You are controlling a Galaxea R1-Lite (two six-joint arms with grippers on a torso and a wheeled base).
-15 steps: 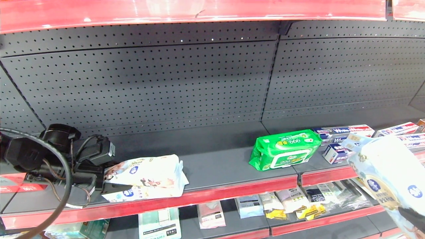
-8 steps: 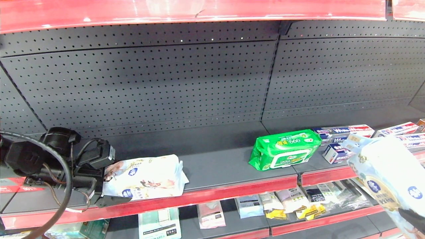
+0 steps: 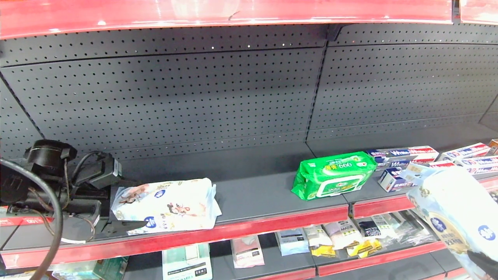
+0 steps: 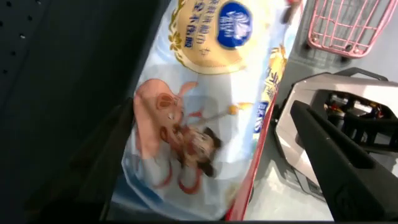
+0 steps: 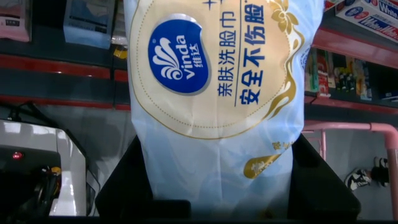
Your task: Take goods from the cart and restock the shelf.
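A white tissue pack (image 3: 171, 205) with cartoon print lies flat on the grey shelf (image 3: 256, 190), near its red front edge at the left. My left gripper (image 3: 134, 203) is open, one finger above and one in front of the pack's left end; the left wrist view shows that pack (image 4: 199, 130) lying between the spread fingers (image 4: 339, 165). A second pale blue tissue pack (image 3: 453, 210) hangs at the lower right, in front of the shelf edge. My right gripper (image 3: 481, 259) is shut on its lower end. In the right wrist view the pack (image 5: 217, 81) stands between the right gripper's (image 5: 217, 152) fingers.
A green wipes pack (image 3: 332, 175) lies mid-shelf, and toothpaste boxes (image 3: 404, 155) are stacked to its right. The lower shelf (image 3: 334, 237) holds several small packets. Bare shelf lies between the white pack and the green one. A pink cart (image 4: 348, 28) stands to my right.
My left gripper opened and drew back to the left, and the white pack stayed on the shelf. The right gripper's pack sank slightly.
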